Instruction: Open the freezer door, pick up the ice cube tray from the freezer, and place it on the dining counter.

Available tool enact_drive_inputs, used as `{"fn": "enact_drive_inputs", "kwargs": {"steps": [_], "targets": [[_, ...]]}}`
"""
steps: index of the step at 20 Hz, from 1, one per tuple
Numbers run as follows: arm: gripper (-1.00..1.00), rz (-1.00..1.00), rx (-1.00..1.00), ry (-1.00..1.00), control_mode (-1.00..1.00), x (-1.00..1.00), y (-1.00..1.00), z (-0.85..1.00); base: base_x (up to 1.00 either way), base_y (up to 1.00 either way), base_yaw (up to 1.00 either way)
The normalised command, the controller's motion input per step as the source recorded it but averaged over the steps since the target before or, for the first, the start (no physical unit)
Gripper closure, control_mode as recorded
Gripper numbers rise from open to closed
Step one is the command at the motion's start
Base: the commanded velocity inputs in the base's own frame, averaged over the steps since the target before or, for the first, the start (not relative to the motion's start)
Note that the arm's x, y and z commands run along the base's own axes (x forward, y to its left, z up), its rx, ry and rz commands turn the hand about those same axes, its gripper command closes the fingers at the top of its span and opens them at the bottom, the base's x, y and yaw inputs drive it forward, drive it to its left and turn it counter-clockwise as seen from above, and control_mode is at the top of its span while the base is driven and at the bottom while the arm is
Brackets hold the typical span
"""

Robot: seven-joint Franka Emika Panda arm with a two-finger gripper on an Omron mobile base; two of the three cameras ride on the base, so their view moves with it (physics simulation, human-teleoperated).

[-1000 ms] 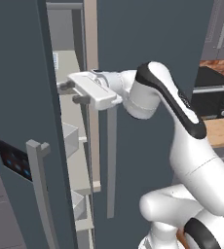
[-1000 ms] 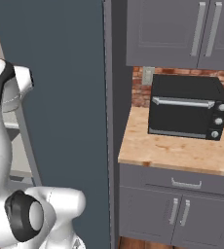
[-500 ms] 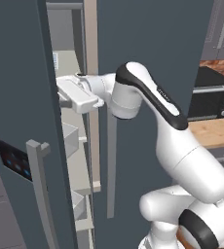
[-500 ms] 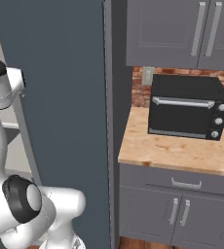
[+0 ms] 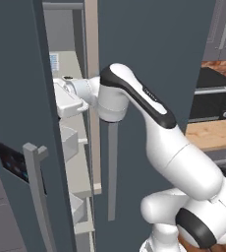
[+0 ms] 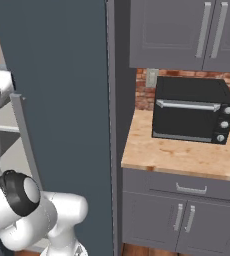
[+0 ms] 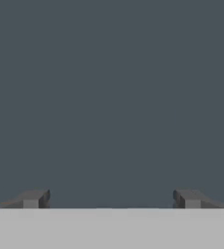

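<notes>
We are seeing the freezer door (image 5: 16, 123) standing ajar at the left of the left base view, its black panel (image 5: 14, 162) and grey handle (image 5: 39, 197) facing us. Behind its edge, the freezer (image 5: 78, 162) is showing grey shelves and white bins. Our gripper (image 7: 111, 198) is reaching into that gap, jaws spread wide and gripping nothing, facing a flat dark surface. To the right, an oven (image 6: 192, 112) is sitting on a wood counter (image 6: 177, 155).
</notes>
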Motion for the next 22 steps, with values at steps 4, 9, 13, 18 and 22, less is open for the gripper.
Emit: {"fn": "enact_drive_inputs", "kwargs": {"steps": [4,9,13,18,22], "targets": [[-1.00,0.00,0.00,0.00,-1.00,-0.13,0.29,0.00,0.00,0.00,0.00],[-1.00,0.00,0.00,0.00,-1.00,-0.18,0.32,-0.06,0.00,0.00,0.00],[-1.00,0.00,0.00,0.00,-1.00,-0.26,0.34,-0.10,0.00,0.00,0.00],[-1.00,0.00,0.00,0.00,-1.00,-0.26,0.40,-0.14,0.00,0.00,0.00],[-1.00,0.00,0.00,0.00,-1.00,-0.19,0.38,-0.08,0.00,0.00,0.00]]}}
